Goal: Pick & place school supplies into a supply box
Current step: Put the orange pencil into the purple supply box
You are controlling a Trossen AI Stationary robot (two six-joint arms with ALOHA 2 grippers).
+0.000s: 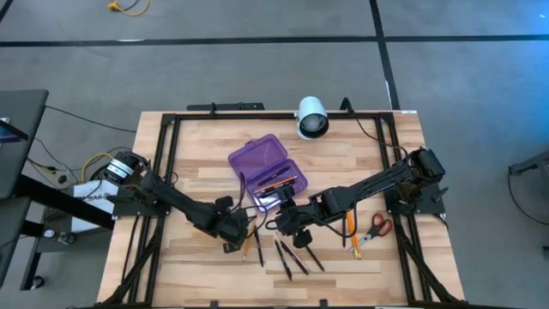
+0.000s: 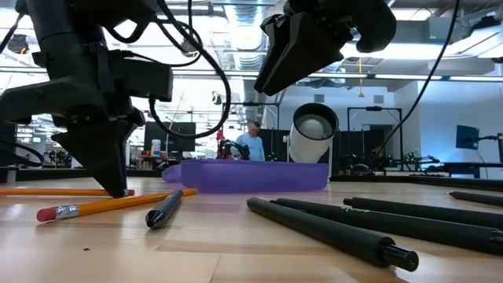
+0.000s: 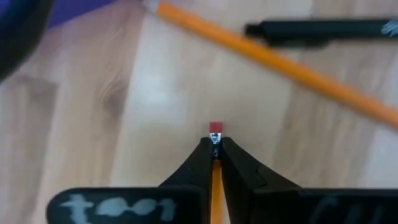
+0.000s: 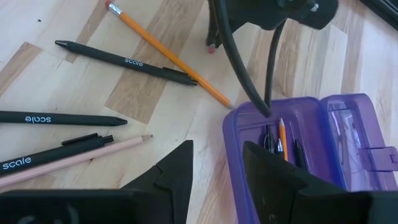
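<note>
Pens (image 2: 338, 224) were seen nearest, while a light, stiff pencil (image 3: 216, 180), low over the table's front middle, was pinched near its eraser by the left gripper (image 3: 215, 155); the right gripper (image 4: 217, 165) was spread above the box (image 4: 292, 155).

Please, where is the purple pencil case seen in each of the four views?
High view: pencil case at table centre, lid open.
Low view: middle, before the white camera.
Left wrist view: only a purple blur at the picture's edge.
Right wrist view: just beyond the open right claw.
Shared landmark: left claw, shut on a pencil, near the case.
</note>
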